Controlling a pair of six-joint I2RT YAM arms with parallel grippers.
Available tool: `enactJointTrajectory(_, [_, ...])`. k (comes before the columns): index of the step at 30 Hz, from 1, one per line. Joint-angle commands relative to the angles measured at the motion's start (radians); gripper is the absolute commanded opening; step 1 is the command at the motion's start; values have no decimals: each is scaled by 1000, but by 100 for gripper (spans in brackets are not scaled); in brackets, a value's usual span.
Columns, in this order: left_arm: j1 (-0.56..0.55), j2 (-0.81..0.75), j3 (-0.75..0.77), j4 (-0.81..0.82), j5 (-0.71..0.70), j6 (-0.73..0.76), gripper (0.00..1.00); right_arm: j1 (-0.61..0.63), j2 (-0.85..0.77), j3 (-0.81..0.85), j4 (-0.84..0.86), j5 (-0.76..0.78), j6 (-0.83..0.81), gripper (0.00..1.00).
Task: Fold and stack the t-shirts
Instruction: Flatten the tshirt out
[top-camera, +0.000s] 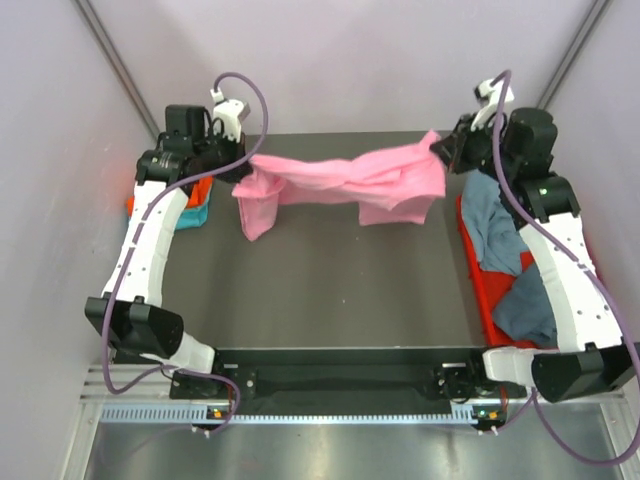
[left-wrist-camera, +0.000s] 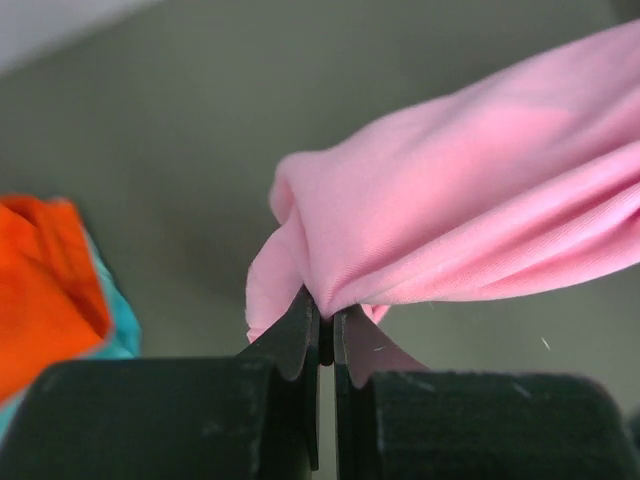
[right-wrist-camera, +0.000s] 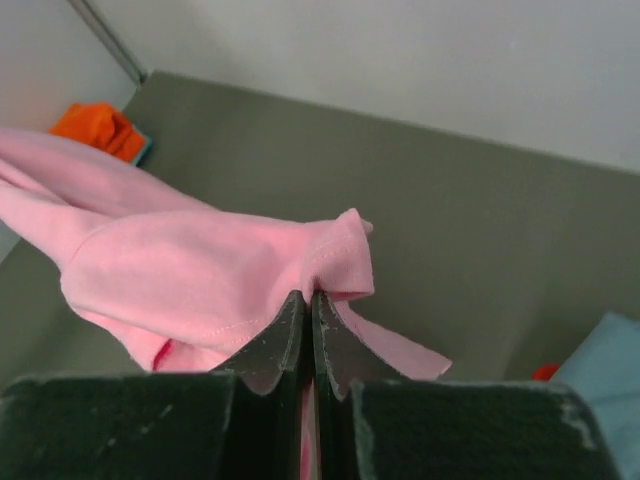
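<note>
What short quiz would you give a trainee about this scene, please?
1. True or false: the left gripper and the right gripper are both shut on the pink t-shirt.
2. Where is the orange t-shirt? A) on the teal t-shirt at the left edge of the table; B) under the pink t-shirt; C) mid-table.
3. Which t-shirts lie in the red bin?
Key: 1 true; 2 A; 3 the grey-blue t-shirt and the dark slate t-shirt.
</note>
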Motion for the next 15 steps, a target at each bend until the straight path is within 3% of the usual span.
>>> enactJointTrajectory(1, [8, -122, -88, -133, 67, -51, 0, 39, -119, -85, -107, -17, -11, 0])
enactJointTrajectory(4, [2, -253, -220, -63, 49, -90, 0, 42, -142, -126, -103, -5, -10, 0])
enactJointTrajectory(7, [-4, -247, -299, 11, -2, -152, 0, 28, -80, -154, -34, 61, 44, 0])
enactJointTrajectory(12, [-4, 27, -264, 80, -29, -164, 0, -13, 94, -162, 91, 52, 101, 0])
enactJointTrajectory(15, [-4, 251, -118, 43, -40, -158, 0, -24, 279, -129, 108, 9, 101, 0])
